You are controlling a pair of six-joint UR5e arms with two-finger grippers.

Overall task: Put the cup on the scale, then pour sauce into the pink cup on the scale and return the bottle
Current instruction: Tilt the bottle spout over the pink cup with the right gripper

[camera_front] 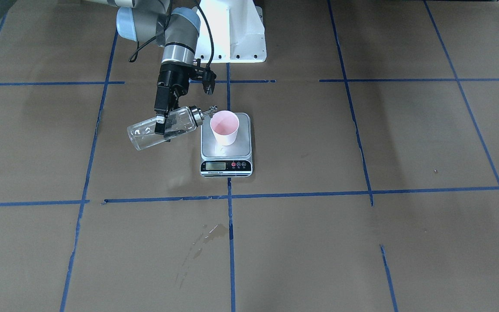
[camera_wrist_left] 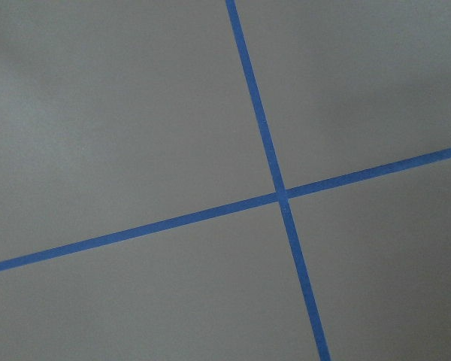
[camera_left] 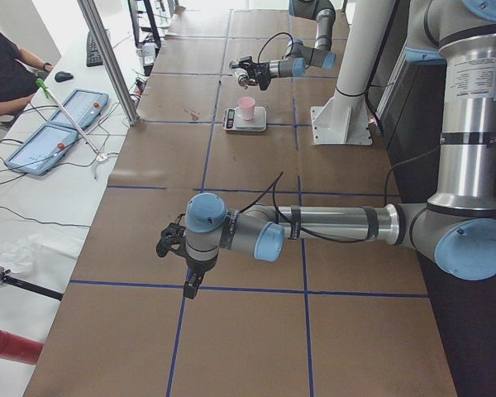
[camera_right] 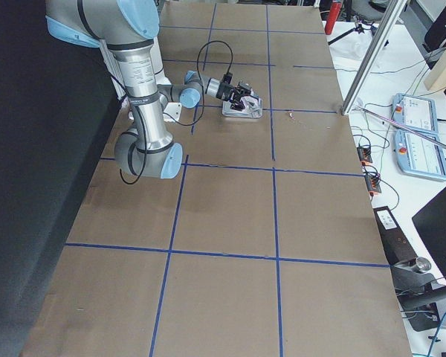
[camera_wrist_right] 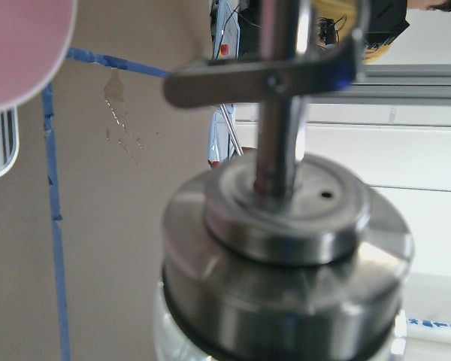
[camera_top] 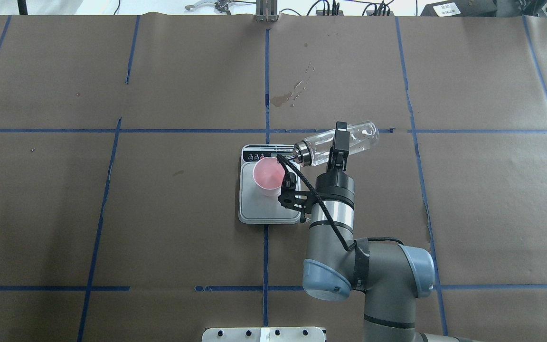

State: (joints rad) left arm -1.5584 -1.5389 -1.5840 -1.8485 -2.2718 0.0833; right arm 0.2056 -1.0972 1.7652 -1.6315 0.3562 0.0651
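Fig. 1. The two arms I drive remotely.
Right arm [camera_top: 333, 221] and left arm [camera_left: 331, 223]: silver tubes, grey joints, pale-blue caps [camera_top: 325, 280]. Right gripper [camera_front: 166, 128] black; black cable [camera_top: 323, 209] looped at the wrist; white printed label [camera_left: 467, 78] on one tube; white base [camera_front: 236, 30] with a row of dark bolt holes.

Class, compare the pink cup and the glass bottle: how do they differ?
Pose: the cup stands upright; the bottle is tipped nearly sideways, spout toward the cup. Support: the cup rests on the scale; the bottle hangs in the right gripper. Look: cup opaque pink, bottle clear glass. Both are small containers.
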